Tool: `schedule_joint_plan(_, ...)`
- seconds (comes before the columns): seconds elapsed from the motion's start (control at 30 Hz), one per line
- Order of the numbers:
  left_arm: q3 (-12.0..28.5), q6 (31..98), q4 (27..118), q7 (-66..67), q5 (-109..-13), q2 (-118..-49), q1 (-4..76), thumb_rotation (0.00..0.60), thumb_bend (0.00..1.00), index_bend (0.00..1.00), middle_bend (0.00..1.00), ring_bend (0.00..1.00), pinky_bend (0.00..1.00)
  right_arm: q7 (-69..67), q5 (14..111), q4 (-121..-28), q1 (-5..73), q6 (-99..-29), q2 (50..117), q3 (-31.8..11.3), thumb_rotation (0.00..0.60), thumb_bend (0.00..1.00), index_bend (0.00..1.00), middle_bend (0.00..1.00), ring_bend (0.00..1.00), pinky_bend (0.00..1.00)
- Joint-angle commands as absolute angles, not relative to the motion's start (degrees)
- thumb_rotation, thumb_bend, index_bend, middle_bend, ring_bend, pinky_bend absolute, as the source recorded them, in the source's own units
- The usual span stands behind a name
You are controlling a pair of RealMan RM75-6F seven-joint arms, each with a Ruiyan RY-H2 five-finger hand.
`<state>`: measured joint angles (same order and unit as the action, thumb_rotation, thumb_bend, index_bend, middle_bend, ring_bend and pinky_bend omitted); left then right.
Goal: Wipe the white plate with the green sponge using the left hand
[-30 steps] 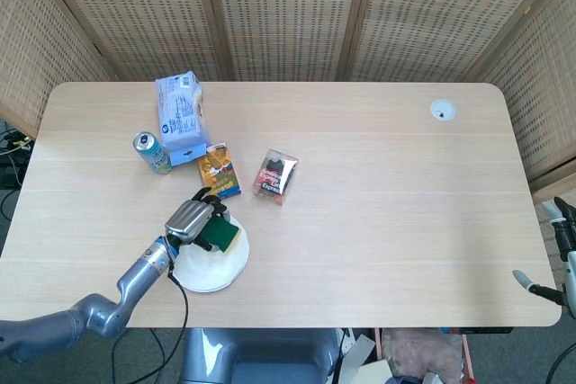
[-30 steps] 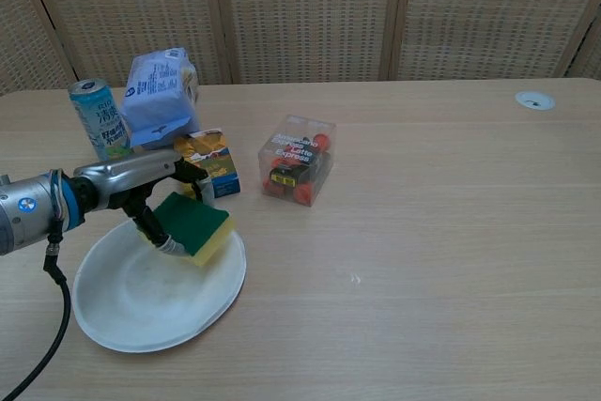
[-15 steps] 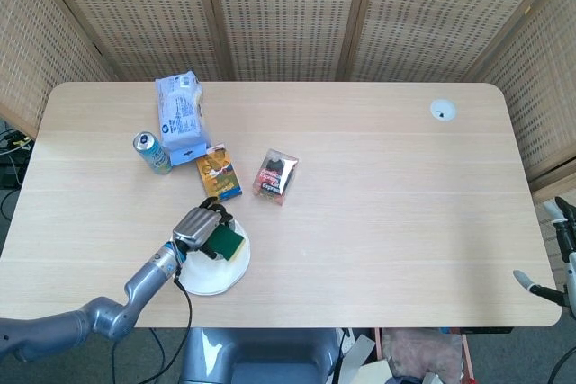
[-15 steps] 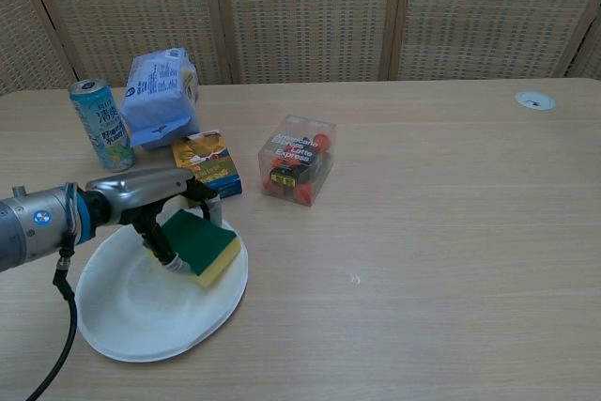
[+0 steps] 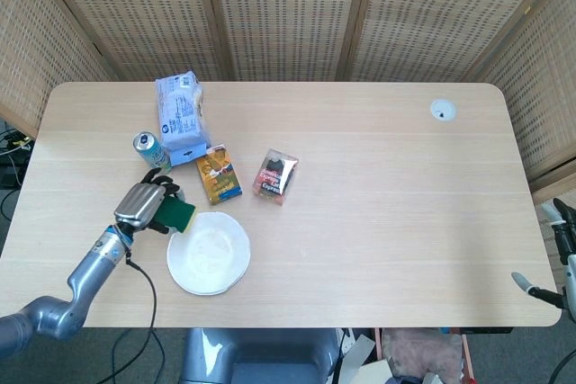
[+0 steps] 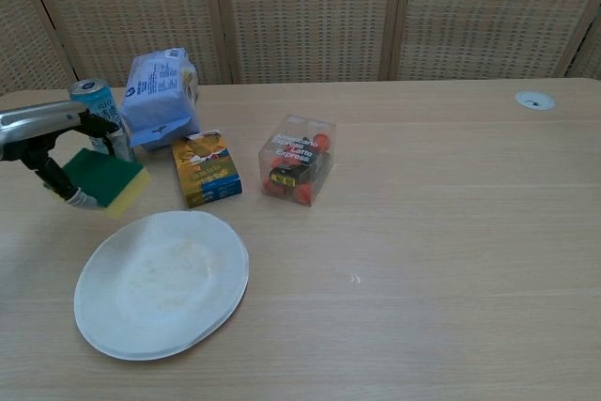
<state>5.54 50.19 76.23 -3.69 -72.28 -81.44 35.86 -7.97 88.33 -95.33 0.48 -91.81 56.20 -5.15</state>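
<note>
Left hand (image 6: 52, 152) grips sponge (image 6: 108, 178), raised off the plate (image 6: 161, 284), near the can (image 5: 151, 151). Looks like the retreat after wiping; next: set sponge on surface (image 5: 378, 213), release. Right hand state: open, empty.

A long pale wooden table (image 5: 378, 222) with rounded corners is filling most of the room in front of me, and even, soft light is lying across its top. A small round grommet (image 5: 442, 111) is sitting near its far right corner. Behind it a folding screen (image 5: 288, 6) of woven rattan panels in wooden frames is standing, closing off the back and angling in at both sides.
</note>
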Motion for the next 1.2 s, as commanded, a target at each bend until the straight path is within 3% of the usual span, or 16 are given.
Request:
schedule_joint_plan(0.03,2.3,48.4,69.6,-7.6,-72.5,-80.9,33.0,0.6,0.15,0.58,0.39,0.18,0.0,-7.7,88.3,-95.5,0.5,-91.7,56.3,-5.1,0.6,0.0,0.0,0.0,0.0,0.0)
schedule_joint_plan(0.2,1.5,47.2,63.5,-10.3,-72.4,-82.7,31.7,0.6,0.15,0.56,0.36,0.18,0.0,-6.8,88.2,-95.7,0.7,-91.3,56.4,-5.1,0.6,0.0,0.0,0.0,0.0,0.0)
schedule_joint_plan(0.27,1.2,45.8,62.6,-11.0,-72.2,-82.9,31.7,0.6,0.13,0.48,0.29,0.13,0.0,-6.5,88.2,-95.8,0.8,-91.2,56.5,-5.1,0.6,0.0,0.0,0.0,0.0,0.0)
schedule_joint_plan(0.33,0.6,43.6,62.5,-11.3,-72.2,-82.5,32.0,0.6,0.04,0.18,0.09,0.03,0.0,-6.2,88.3,-95.8,0.8,-91.1,56.6,-5.1,0.6,0.0,0.0,0.0,0.0,0.0)
schedule_joint_plan(0.4,0.2,40.8,63.7,-11.5,-71.5,-81.5,32.5,0.6,0.0,0.01,0.0,0.0,0.0,-6.1,88.3,-95.9,0.8,-91.2,56.7,-5.1,0.6,0.0,0.0,0.0,0.0,0.0)
schedule_joint_plan(0.6,1.5,47.0,76.2,-14.7,-73.5,-73.2,29.8,0.6,0.0,0.0,0.0,0.0,0.0,-6.7,88.6,-96.0,0.6,-91.7,56.4,-5.0,0.6,0.0,0.0,0.0,0.0,0.0)
schedule_joint_plan(0.77,2.6,57.5,84.9,-13.7,-74.8,-67.3,25.3,0.6,0.0,0.0,0.0,0.0,0.0,-7.7,89.3,-95.8,0.1,-92.9,56.1,-4.9,0.6,0.0,0.0,0.0,0.0,0.0)
schedule_joint_plan(0.97,3.5,73.8,93.7,-5.9,-75.4,-63.4,18.0,0.6,0.0,0.0,0.0,0.0,0.0,-9.4,89.4,-95.1,-0.2,-93.4,55.8,-4.9,0.6,0.0,0.0,0.0,0.0,0.0)
schedule_joint_plan(1.2,2.0,84.2,99.1,1.2,-80.1,-62.7,12.6,0.6,0.0,0.0,0.0,0.0,0.0,-10.3,89.7,-94.8,-0.5,-94.0,55.5,-4.9,0.6,0.0,0.0,0.0,0.0,0.0)
